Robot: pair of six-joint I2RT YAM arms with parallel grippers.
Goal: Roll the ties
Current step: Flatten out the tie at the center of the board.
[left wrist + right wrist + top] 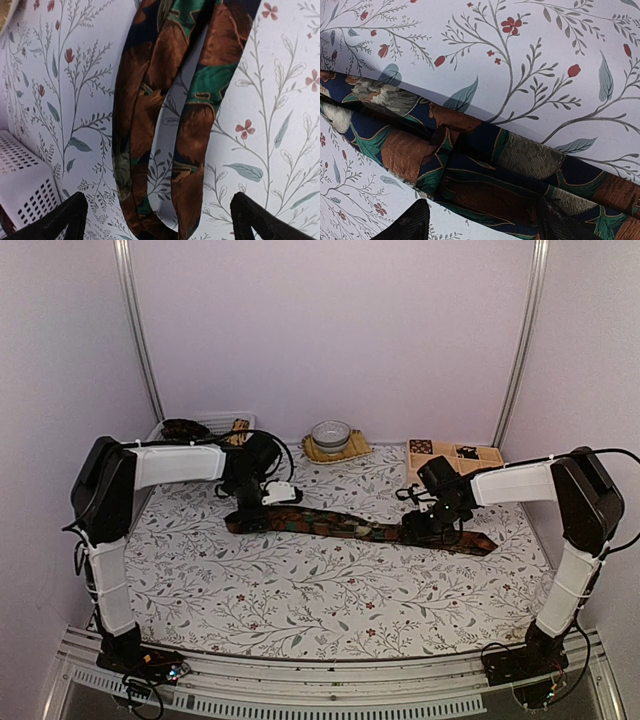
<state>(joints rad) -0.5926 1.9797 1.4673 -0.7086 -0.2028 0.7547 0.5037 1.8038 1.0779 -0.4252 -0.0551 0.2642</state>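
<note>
One dark tie with a brown and green pattern lies across the middle of the floral tablecloth, running left to right. My left gripper hovers over its left end. In the left wrist view the tie is folded back into a narrow loop, and the fold lies between my open fingers; the left gripper holds nothing. My right gripper is over the tie's wider right part. In the right wrist view the right gripper is open, with one fingertip over the tie and the other over the cloth.
A white perforated basket stands at the back left with dark fabric in it; its corner shows in the left wrist view. A bowl on a woven mat is at the back centre. A wooden divided box is at the back right.
</note>
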